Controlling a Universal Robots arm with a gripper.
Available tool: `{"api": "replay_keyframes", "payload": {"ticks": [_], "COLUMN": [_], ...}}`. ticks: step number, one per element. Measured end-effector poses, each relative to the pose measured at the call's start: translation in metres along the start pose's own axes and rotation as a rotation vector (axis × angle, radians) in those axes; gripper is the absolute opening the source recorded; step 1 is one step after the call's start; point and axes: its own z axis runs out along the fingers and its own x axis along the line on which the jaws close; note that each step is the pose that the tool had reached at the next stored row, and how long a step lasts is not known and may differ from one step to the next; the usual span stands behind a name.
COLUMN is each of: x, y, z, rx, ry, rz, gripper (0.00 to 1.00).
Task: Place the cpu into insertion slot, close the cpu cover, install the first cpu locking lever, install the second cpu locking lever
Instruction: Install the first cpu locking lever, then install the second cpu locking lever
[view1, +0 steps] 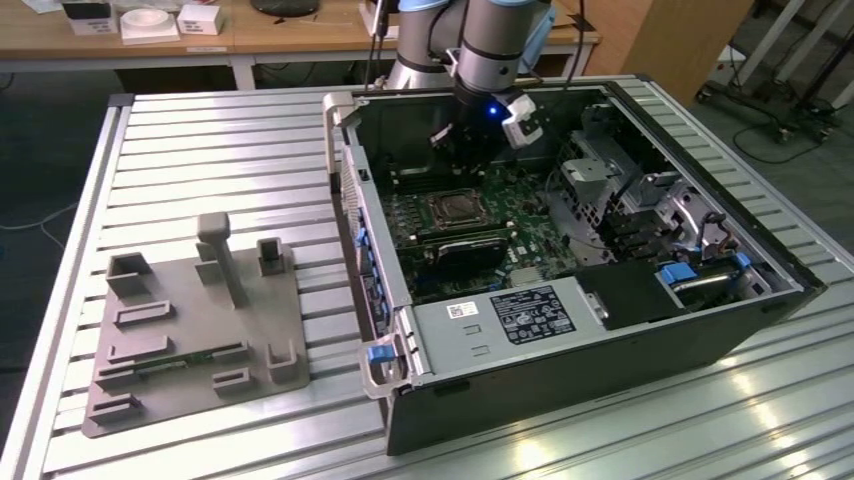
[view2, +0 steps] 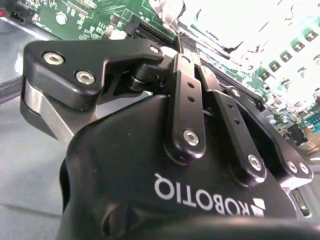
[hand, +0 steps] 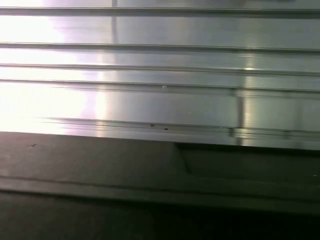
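Ribbed metal table (view1: 200, 150) bears open computer case (view1: 574, 330).

**A robotics lab bench**

An opened computer case (view1: 561, 290) is lying on a ribbed aluminium bench (view1: 214, 160), a grey fixture block (view1: 187, 340) sitting at its nine o'clock. Wooden desks (view1: 267, 35) and trailing cables (view1: 787, 120) are lining the background.

1. a ribbed, silvery metal table (view1: 214, 140) carries everything.
2. an open computer case (view1: 561, 300) lies on its side on the table, toward the exterior view's right.
3. a grey plastic holder tray (view1: 194, 330) with upright posts sits flat on the table, toward the exterior view's left, just beside the case.
4. the table's slats (hand: 160, 75) show in the first wrist view.
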Motion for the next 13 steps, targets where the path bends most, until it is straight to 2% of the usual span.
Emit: {"api": "replay_keyframes", "payload": {"ticks": [6, 13], "x": [0.0002, 0.0003], "y": [-0.0045, -0.0053], "z": [-0.0008, -0.0008], "rx": [0.0001, 0.0001], "ry": [0.0001, 0.0001], "rz": [0.001, 0.002], "gripper": [0.1, 0.1]}}
